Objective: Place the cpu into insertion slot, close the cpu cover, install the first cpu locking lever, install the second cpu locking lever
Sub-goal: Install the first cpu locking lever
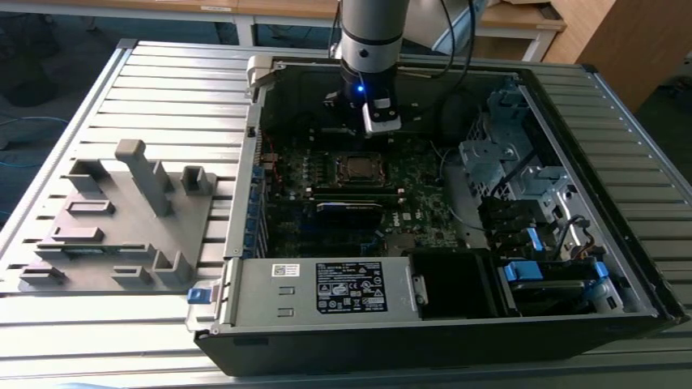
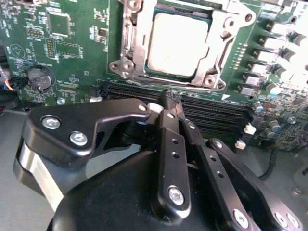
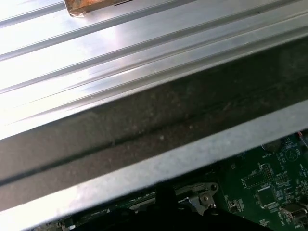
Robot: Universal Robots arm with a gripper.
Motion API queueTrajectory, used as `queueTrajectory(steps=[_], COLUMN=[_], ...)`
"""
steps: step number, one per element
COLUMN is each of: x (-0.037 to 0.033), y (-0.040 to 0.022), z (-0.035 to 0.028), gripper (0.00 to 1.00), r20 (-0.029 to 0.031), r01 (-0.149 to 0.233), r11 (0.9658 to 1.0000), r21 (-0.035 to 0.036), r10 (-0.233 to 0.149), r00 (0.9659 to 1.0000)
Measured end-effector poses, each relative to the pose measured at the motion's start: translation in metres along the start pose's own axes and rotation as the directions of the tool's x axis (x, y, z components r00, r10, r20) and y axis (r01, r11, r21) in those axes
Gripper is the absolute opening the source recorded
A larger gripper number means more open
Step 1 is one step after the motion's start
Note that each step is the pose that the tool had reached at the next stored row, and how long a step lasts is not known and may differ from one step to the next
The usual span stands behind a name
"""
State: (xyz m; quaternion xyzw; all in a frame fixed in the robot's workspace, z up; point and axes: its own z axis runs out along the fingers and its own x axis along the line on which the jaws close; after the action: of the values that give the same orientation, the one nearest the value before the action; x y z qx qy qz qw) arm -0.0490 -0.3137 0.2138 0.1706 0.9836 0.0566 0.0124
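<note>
Cpu work sits inside the open computer case [image 1: 454, 324] on the ribbed table [image 1: 162, 73], and I go from there down to the motherboard [image 2: 72, 57]. My arm [image 1: 373, 32] hangs over the board's far edge. In the second wrist view the gripper [image 2: 172, 97] has its fingers [image 2: 166, 139] pressed together, holding nothing (tips over the memory slots [image 2: 211, 113]). Beyond them the cpu cover [image 2: 219, 43] lies down around the cpu [image 2: 175, 45], which rests in the insertion slot [image 1: 358, 167].
</note>
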Motion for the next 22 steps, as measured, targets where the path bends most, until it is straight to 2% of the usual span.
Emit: queueTrajectory(steps=[14, 22], x=[-0.0041, -0.0079], y=[-0.0111, -0.0218], z=[-0.0012, -0.0024], gripper=[0.11, 0.11], r20=[-0.0045, -0.0059], r01=[0.039, 0.052], r11=[0.9993, 0.9987], r21=[-0.0003, -0.0002], r10=[-0.039, -0.052], r00=[0.9992, 0.9986])
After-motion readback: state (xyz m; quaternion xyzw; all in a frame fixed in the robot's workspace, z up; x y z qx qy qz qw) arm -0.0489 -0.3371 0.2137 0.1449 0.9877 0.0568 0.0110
